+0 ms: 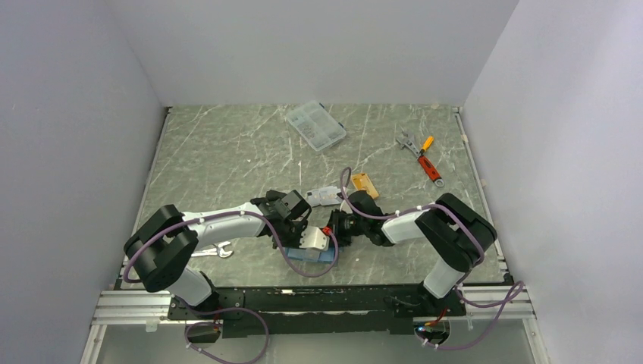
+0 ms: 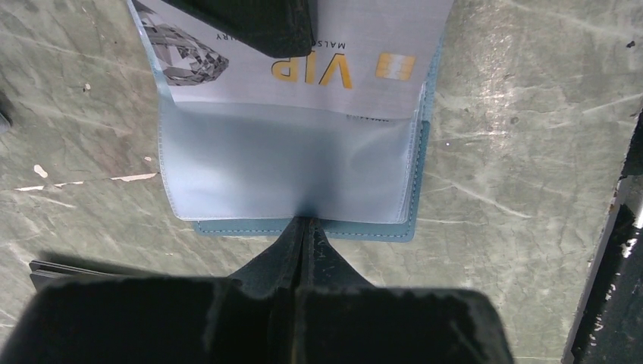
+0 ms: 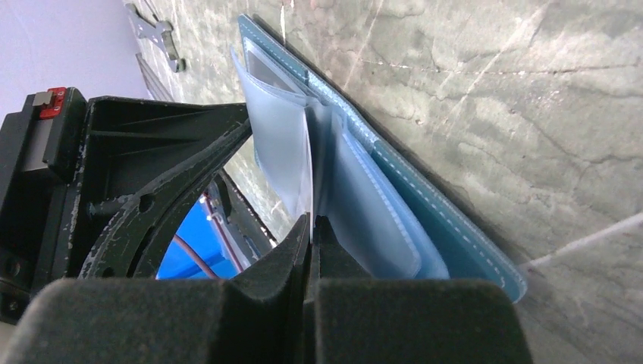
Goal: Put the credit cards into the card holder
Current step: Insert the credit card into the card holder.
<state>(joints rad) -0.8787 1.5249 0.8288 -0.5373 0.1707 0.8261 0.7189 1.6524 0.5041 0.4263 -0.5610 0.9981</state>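
Left gripper (image 2: 303,226) fingers are pressed onto a frosted plastic sleeve (image 2: 288,167) of the open, stitched teal card holder (image 2: 364,230) by the table's near edge. A glossy silver credit card (image 2: 364,45), edge tucked into the sleeve, is clamped by the right gripper (image 3: 311,221).

A robot lab test cell: plain pale walls (image 1: 76,114) box in a marbled table (image 1: 227,152) edged with aluminium rails (image 1: 125,309).

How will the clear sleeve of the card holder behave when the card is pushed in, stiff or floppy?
Probably floppy: the clear sleeve bows and puckers where the left gripper pinches its edge. It seems thin and light: its leaves fan up off the card holder. The silver card may slide easily on such smooth film.
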